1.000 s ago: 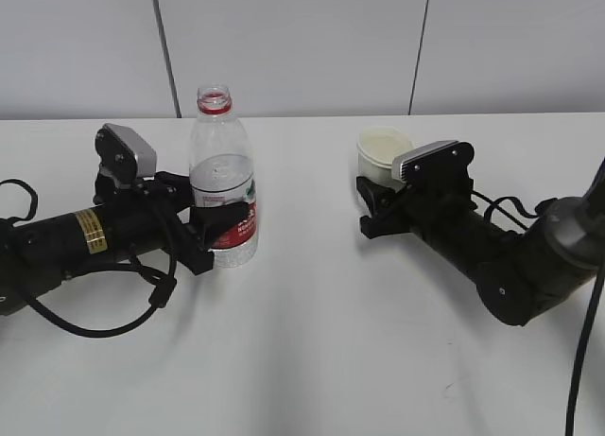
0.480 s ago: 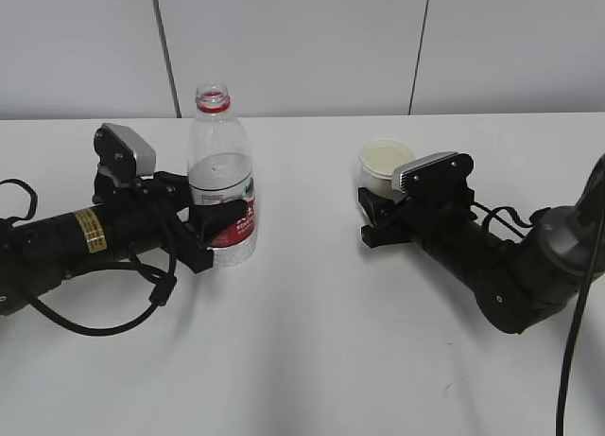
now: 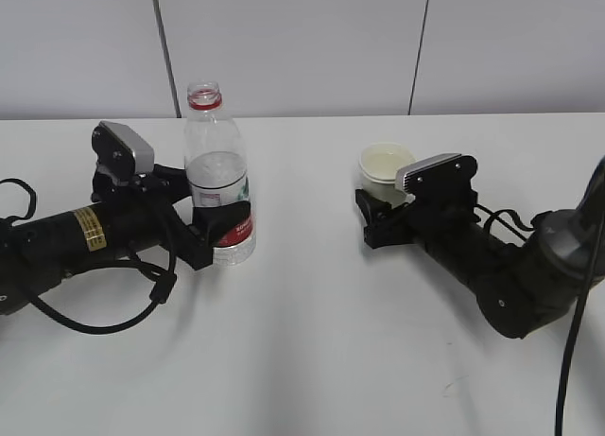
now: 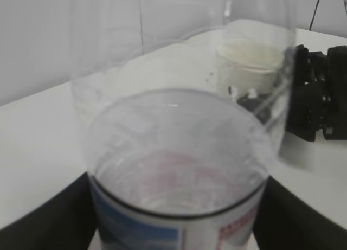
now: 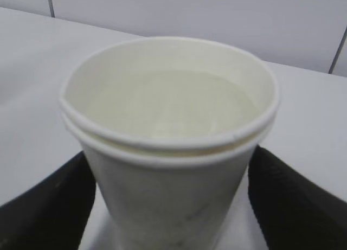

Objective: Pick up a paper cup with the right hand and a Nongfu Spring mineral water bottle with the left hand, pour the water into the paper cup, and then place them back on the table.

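Observation:
The Nongfu Spring bottle [image 3: 217, 185] stands upright and capless, part full, at the left of the table [image 3: 302, 341]. My left gripper [image 3: 216, 223] is opening around it at the red-and-white label. In the left wrist view the bottle [image 4: 179, 152] fills the space between my black fingers [image 4: 59, 217]. The white paper cup [image 3: 386, 162] sits upright at centre right. My right gripper [image 3: 371, 209] is open around it. In the right wrist view the cup [image 5: 168, 168] holds pale liquid, with the fingers [image 5: 49, 206] on either side of its lower part. Its base is hidden.
Both arms lie low over the white tabletop, the left with a looping black cable [image 3: 95, 322]. A grey panelled wall [image 3: 302, 48] runs behind the table. The cup also shows through the bottle in the left wrist view [image 4: 246, 65].
The bottle has shifted slightly left with my left gripper and stands straighter. The cup has come down slightly, still between the right fingers.

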